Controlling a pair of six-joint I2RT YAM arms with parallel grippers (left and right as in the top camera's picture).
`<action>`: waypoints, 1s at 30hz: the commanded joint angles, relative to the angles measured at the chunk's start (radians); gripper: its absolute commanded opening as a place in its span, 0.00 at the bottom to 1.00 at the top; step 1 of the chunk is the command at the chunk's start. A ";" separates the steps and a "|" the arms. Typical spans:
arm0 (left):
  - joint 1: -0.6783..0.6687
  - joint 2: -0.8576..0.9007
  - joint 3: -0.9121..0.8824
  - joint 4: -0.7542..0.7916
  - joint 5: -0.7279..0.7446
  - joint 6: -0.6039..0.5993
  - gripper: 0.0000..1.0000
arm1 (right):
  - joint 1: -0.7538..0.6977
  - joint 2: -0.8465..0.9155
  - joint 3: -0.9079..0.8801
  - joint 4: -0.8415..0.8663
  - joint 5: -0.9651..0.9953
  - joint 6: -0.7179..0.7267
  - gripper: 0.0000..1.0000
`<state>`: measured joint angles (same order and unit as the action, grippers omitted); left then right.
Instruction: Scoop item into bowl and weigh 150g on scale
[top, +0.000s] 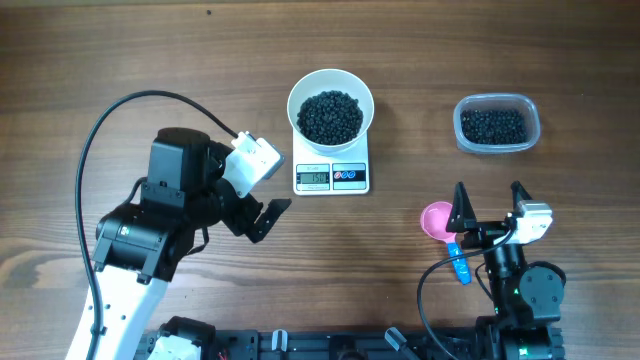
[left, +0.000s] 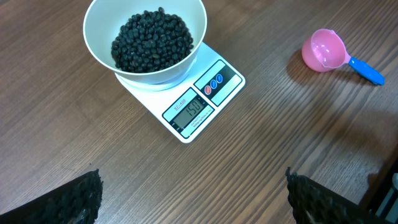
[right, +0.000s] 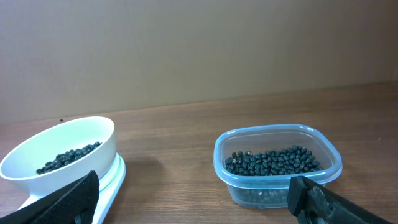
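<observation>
The left gripper (top: 268, 222) and right gripper (top: 488, 190) gaped empty, a pink scoop (top: 437, 219) at 5 o'clock from the scale (top: 331, 178) bearing the bowl (top: 331, 80), a tub (top: 534, 125) at 3 o'clock.

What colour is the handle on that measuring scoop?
Blue, on a pink scoop; the left wrist view shows it best.

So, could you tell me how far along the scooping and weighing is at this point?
Done: beans fill the bowl on the scale, whose display seems to read 150. In hand: nothing; the pink scoop lies on the table, left gripper and right gripper open, empty. Left: apparently nothing, beyond confirming the reading.
</observation>
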<state>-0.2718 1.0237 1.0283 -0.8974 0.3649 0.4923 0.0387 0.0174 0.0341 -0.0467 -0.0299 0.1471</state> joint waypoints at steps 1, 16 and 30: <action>0.007 -0.002 0.016 0.002 0.009 -0.006 1.00 | 0.004 -0.015 -0.008 0.005 -0.024 -0.013 1.00; 0.007 -0.002 0.016 0.002 0.009 -0.006 1.00 | 0.004 -0.014 -0.008 0.005 -0.023 -0.094 1.00; 0.007 -0.002 0.016 0.002 0.009 -0.006 1.00 | 0.004 -0.014 -0.008 0.005 -0.023 -0.094 1.00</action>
<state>-0.2718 1.0237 1.0283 -0.8974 0.3649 0.4923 0.0387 0.0174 0.0341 -0.0467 -0.0372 0.0696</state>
